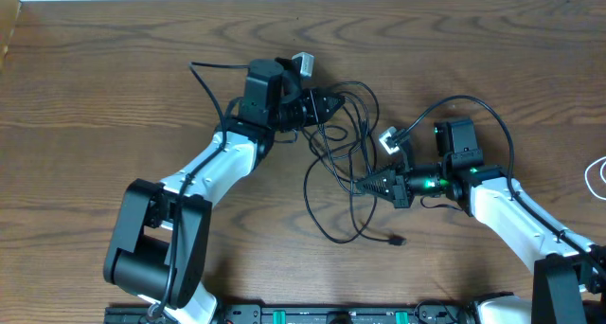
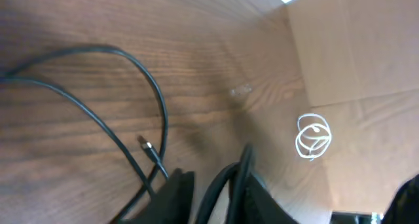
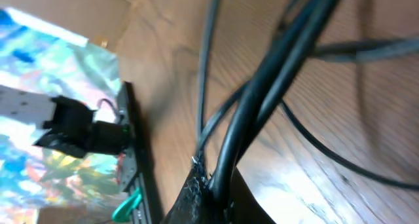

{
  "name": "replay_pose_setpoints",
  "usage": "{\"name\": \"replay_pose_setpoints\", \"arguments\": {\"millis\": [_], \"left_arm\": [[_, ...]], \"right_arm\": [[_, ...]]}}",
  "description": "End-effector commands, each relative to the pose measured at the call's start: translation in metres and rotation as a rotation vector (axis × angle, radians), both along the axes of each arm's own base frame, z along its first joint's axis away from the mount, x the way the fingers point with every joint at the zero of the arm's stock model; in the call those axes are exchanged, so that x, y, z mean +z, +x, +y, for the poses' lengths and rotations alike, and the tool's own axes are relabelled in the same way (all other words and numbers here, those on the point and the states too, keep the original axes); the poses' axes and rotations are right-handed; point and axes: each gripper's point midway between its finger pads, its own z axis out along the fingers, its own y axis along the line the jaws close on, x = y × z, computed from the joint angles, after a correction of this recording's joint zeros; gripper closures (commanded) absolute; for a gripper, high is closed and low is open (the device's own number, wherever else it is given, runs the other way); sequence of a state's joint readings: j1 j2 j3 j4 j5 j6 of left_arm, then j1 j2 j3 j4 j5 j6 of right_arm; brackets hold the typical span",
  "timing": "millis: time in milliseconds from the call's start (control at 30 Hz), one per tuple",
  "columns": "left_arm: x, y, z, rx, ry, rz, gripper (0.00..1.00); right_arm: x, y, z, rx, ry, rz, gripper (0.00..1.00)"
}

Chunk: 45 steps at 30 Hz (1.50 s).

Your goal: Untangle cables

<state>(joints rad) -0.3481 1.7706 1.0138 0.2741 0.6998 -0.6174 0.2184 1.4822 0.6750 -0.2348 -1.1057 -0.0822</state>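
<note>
**Black cables tangled above the tabletop; left grip unclear**

Overhead: The black cables (image 1: 364,139) are held up knotted above the tabletop (image 1: 114,68) between the arms. The white cable (image 1: 597,175) is sitting well apart, cut off by the right edge. The left pincer (image 1: 333,106) is meeting the tangle's top.

Left wrist: Its fingers (image 2: 177,201) are showing only as dark blurs, with a cable running between them. I cannot tell whether it is gripping.

Right wrist: The right pincer (image 3: 209,198), blurred, is clamping closed on the black cables, which are blocking much of the view.
</note>
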Motion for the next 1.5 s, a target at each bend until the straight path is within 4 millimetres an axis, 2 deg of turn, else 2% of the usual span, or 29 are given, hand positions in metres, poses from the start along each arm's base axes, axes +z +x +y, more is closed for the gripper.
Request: {"name": "replay_pose_setpoints", "arguments": {"millis": [0, 67, 100, 267, 433, 667, 833, 967, 1100, 1167, 1267, 1367, 1467], "left_arm": [[0.011, 0.001, -0.01, 0.015, 0.013, -0.042, 0.74], [0.009, -0.007, -0.02, -0.022, 0.027, -0.054, 0.74], [0.008, -0.01, -0.023, -0.041, 0.038, -0.068, 0.74], [-0.002, -0.02, -0.025, -0.065, 0.069, -0.036, 0.74], [-0.007, -0.021, -0.022, -0.074, 0.091, -0.031, 0.74], [0.019, 0.004, -0.013, -0.007, 0.017, -0.119, 0.74], [0.047, 0.018, -0.014, 0.077, -0.128, -0.092, 0.75], [0.05, 0.015, -0.02, 0.066, -0.136, -0.1, 0.75], [0.048, 0.018, -0.018, 0.087, -0.125, -0.1, 0.75], [0.043, 0.022, -0.013, 0.122, -0.104, -0.092, 0.74], [0.033, 0.025, -0.007, 0.164, -0.071, -0.067, 0.74], [0.027, 0.022, -0.009, 0.152, -0.065, -0.042, 0.74], [0.024, 0.013, -0.017, 0.101, -0.076, -0.019, 0.74]], "right_arm": [[0.03, -0.015, 0.01, 0.117, 0.179, -0.035, 0.99], [0.038, -0.013, 0.011, 0.134, 0.212, -0.07, 0.99], [0.035, -0.011, 0.011, 0.121, 0.197, -0.068, 0.99], [-0.001, 0.014, -0.001, -0.049, -0.02, -0.033, 0.99], [-0.002, 0.014, 0.0, -0.05, -0.027, -0.03, 0.99], [-0.016, 0.011, -0.006, -0.079, -0.095, 0.022, 0.99], [-0.015, 0.001, 0.006, -0.032, -0.094, 0.014, 0.99], [-0.015, -0.01, 0.019, 0.02, -0.095, 0.01, 0.99], [-0.017, -0.018, 0.026, 0.048, -0.107, 0.008, 0.99], [-0.014, -0.021, 0.029, 0.065, -0.09, 0.01, 0.99], [0.01, -0.033, 0.038, 0.152, 0.053, 0.012, 0.99], [0.034, -0.039, 0.044, 0.232, 0.18, -0.036, 0.99], [0.044, -0.035, 0.047, 0.253, 0.222, -0.092, 0.99]]}}
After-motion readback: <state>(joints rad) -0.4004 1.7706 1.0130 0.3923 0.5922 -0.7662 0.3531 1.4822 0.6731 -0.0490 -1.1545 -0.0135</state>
